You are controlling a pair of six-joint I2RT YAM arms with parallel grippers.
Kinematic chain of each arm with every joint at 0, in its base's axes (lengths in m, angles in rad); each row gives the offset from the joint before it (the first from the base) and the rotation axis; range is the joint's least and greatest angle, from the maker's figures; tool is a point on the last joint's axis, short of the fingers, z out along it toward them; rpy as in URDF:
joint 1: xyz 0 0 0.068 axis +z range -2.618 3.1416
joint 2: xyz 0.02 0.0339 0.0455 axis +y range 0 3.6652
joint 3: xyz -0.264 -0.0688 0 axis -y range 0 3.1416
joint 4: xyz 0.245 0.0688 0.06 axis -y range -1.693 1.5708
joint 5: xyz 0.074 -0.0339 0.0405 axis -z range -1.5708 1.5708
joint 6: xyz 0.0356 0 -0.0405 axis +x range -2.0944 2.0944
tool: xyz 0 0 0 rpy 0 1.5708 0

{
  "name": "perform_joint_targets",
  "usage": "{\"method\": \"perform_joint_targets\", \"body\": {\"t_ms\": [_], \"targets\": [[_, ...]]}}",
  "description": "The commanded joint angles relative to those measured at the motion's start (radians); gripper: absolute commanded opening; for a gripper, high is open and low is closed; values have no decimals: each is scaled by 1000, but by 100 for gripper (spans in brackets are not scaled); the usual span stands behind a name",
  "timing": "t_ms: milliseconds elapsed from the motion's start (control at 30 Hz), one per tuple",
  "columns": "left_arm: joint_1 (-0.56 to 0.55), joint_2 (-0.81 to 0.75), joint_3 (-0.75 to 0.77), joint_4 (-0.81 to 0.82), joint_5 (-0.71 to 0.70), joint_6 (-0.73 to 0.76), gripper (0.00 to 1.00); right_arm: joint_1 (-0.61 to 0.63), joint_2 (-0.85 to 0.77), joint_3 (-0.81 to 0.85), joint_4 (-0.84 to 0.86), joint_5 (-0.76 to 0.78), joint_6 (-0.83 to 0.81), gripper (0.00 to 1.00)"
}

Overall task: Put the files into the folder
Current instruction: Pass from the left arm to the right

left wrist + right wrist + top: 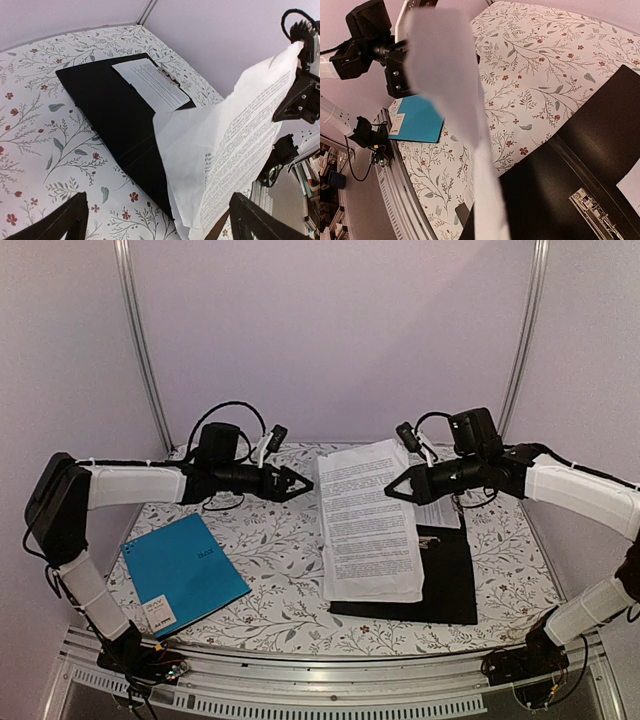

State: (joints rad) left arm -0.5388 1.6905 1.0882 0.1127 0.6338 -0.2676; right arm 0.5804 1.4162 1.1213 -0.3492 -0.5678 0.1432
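A white printed sheet of the files (368,520) slopes from mid-air down onto the open black folder (445,585). My right gripper (392,490) is shut on the sheet's right edge, and in the right wrist view the files (452,85) run up as a blurred band from that gripper (487,231). My left gripper (296,485) is open just left of the sheet. In the left wrist view the sheet (240,140) reaches down between the spread fingers (75,217), unclamped. Another printed sheet (150,82) lies under the folder's silver clip (170,78) on the folder (105,100).
A teal-blue folder (185,572) lies on the floral tablecloth (275,540) at the front left. A metal rail (320,665) runs along the near edge. Pale walls and two upright poles close off the back.
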Motion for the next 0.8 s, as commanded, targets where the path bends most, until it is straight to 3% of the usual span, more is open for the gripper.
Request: {"method": "perform_joint_targets", "body": {"t_ms": [0, 200, 600, 767], "targets": [[-9, 61, -61, 258, -25, -234, 99, -4, -44, -36, 57, 137, 159, 0], [-64, 159, -49, 354, 14, -266, 99, -3, -97, -109, 135, 154, 249, 0], [-91, 378, 60, 606, 213, -425, 100, -12, -119, -119, 138, 153, 274, 0], [-119, 437, 118, 661, 288, -458, 89, -20, -122, -120, 139, 154, 282, 0]]}}
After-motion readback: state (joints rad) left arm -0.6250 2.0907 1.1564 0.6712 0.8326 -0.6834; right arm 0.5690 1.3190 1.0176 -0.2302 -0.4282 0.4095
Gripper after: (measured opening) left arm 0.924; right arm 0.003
